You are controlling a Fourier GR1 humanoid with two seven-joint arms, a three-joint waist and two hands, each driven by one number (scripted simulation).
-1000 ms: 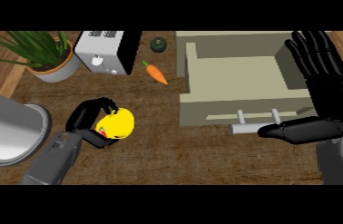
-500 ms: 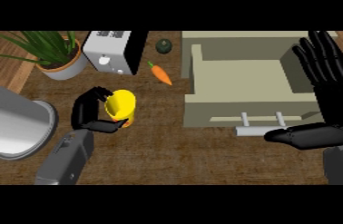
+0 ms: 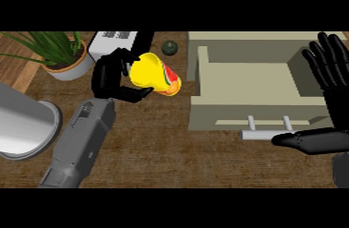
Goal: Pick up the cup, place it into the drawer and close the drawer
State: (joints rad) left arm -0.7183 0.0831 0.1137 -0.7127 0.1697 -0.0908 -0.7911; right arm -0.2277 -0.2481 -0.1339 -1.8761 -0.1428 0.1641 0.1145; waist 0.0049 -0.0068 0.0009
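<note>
The left hand (image 3: pixel 109 78), just left of the frame's centre in the upper half, is curled round the yellow cup (image 3: pixel 153 71): the fingers wrap over its upper left side and the thumb hooks under it. The cup lies tilted in that grasp, its end with the red and green band pointing to the lower right. It sits just left of the drawer's left wall, outside the drawer. The grey left forearm (image 3: pixel 81 144) runs down from the hand to the lower left edge.

The beige drawer (image 3: pixel 225 116) stands pulled out at the upper right, its inside showing bare. Its pale bar handle (image 3: pixel 259 135) juts from the front wall on two short posts.

The right hand (image 3: pixel 334 102) rests along the right edge, fingers straight and spread, pointing up over the drawer's right side. Its thumb reaches left across the right end of the handle.

Behind the left hand a white toaster (image 3: pixel 116 39) stands at the top, partly hidden by the hand and cup. A small dark round thing (image 3: pixel 169 48) lies just right of it, too small to name. A potted plant (image 3: pixel 61 56) fills the upper left corner, and a grey metal vessel (image 3: pixel 21 125) shows at the left edge. All rest on the brown wood-grain counter (image 3: pixel 177 162).
</note>
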